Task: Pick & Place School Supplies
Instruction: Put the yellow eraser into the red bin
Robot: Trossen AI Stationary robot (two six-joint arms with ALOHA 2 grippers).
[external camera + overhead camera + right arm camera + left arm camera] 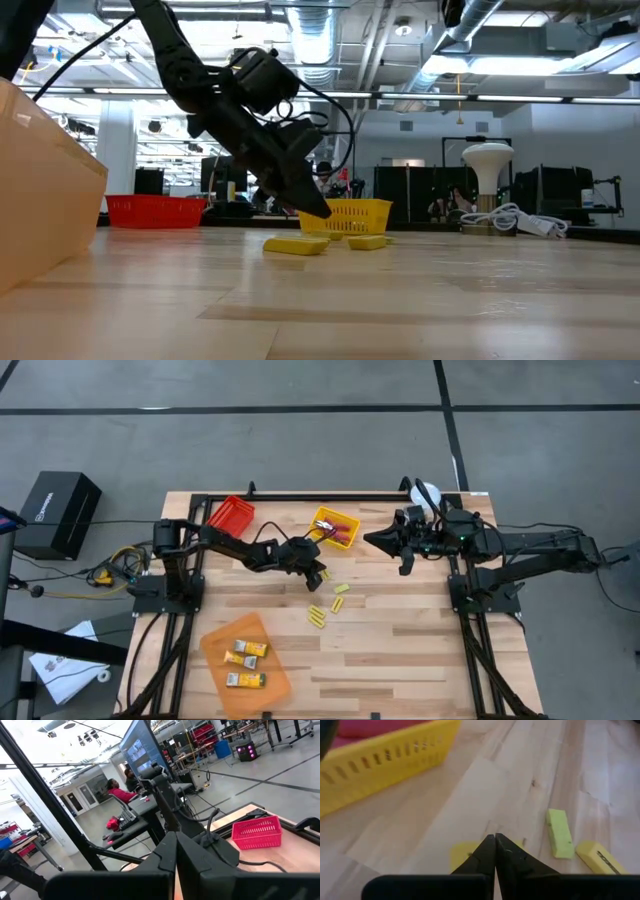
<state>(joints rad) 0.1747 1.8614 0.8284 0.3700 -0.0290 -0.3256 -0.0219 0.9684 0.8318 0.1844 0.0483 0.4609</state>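
From above, the left hand (pixel 318 573) hangs over the middle of the wooden tabletop (pixel 400 650), its fingers pressed together on nothing, just short of a loose scatter of small yellow pieces (pixel 328 603). The yellow tray (pixel 335 526) behind it holds red-handled tools too small to tell apart. The orange tray (pixel 245 653) near the front edge carries three yellow-and-white packs (pixel 246 651). The red tray (pixel 231 514) sits at the back left. The right hand (pixel 376 540) is raised at the back right, fingers together and empty, with a white round lamp (pixel 426 494) partly hidden behind its arm.

At tabletop height, the left hand (pixel 316 207) points down with its tip just above two yellow pieces (pixel 296 245); whether it touches them cannot be made out. The yellow tray (pixel 358 214) stands partly hidden behind the hand, the red tray (pixel 155 211) to one side, the lamp (pixel 486 157) to the other. The orange tray (pixel 50 180) is cut off at the edge.

The left wrist view shows the fingers (pixel 485 855) closed to a point, covering part of one yellow piece (pixel 461 855); two more (pixel 559 833) lie nearby, the farther one cut off.

The right wrist view shows closed fingers (pixel 170 852) against the room, the red tray (pixel 257 832), and a seated person (pixel 120 794) beyond.
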